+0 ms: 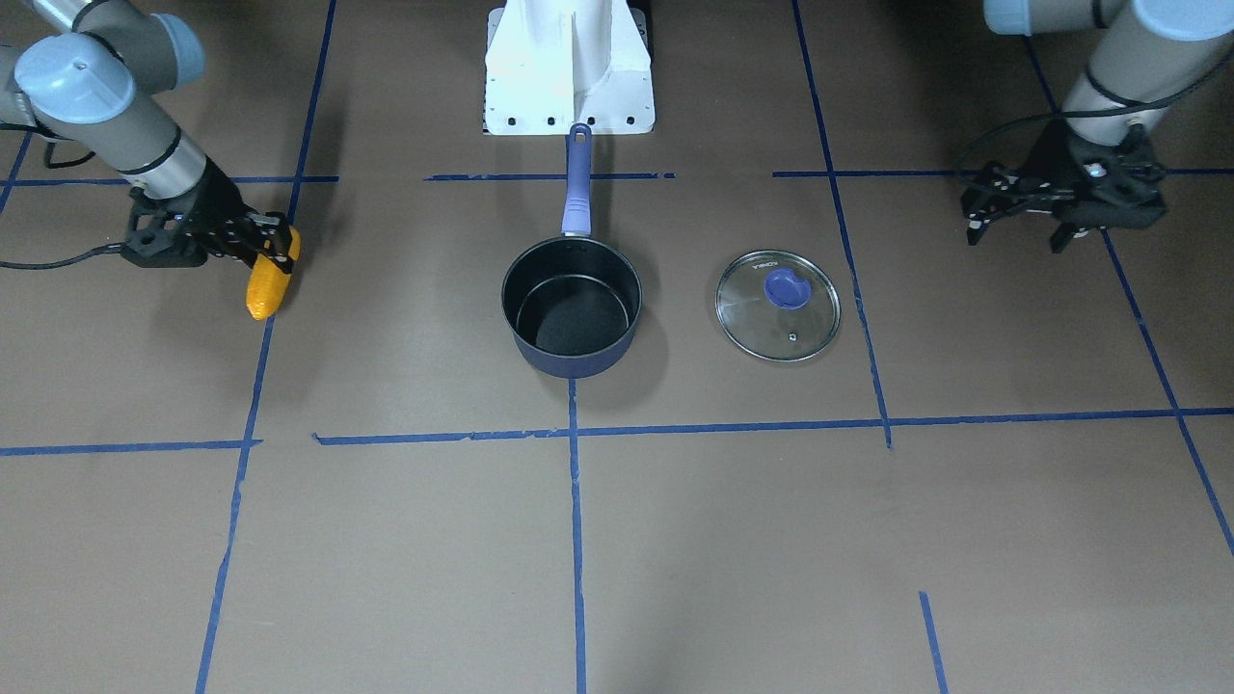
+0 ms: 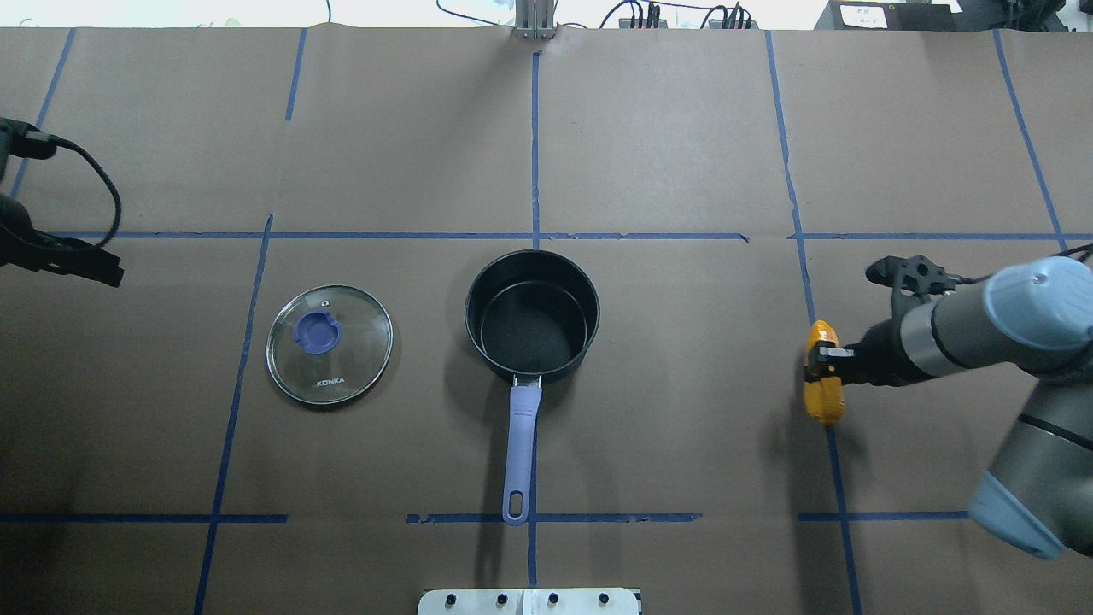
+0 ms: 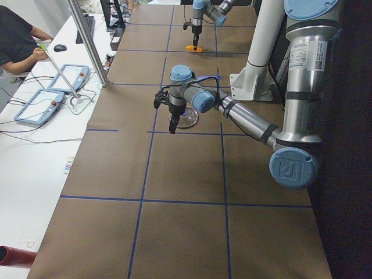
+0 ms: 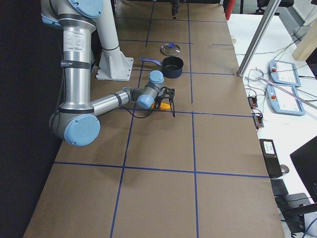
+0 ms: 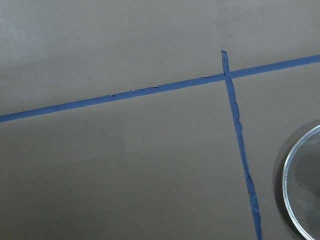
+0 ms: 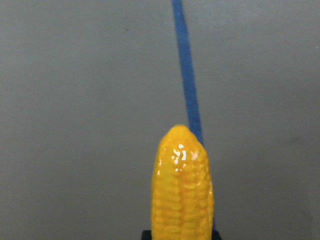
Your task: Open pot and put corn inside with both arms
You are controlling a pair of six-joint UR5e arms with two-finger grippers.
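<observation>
While the pot (image 1: pixel 569 359) stands uncovered and empty at the middle of the desk (image 1: pixel 771 540), its long handle pointing back toward the white base mount (image 1: pixel 569 72), we find the glass lid (image 1: pixel 777 305) lying flat beside it. The lid rests knob up on the robot's left side, near the pot but not touching its wall.

We see the corn (image 1: pixel 267 284) well apart from the pot, out on the robot's right side of the desk. The right arm (image 1: pixel 145 145) reaches low over the brown paper there, and its jaws are clamped around the middle of the cob, so that the cob sticks out on both sides of them. From overhead the cob lies along a blue tape line (image 2: pixel 841 478). From the right wrist we look down its kernels to the rounded tip, with the same tape running on beyond it. We cannot tell whether the cob touches the desk or hangs just above it.

The left arm (image 1: pixel 1118 77) hangs on the far side of the lid from the pot. Its jaws stand apart, pointing down, with nothing between them. From the left wrist we see only paper, crossing tape and an edge of the lid.
</observation>
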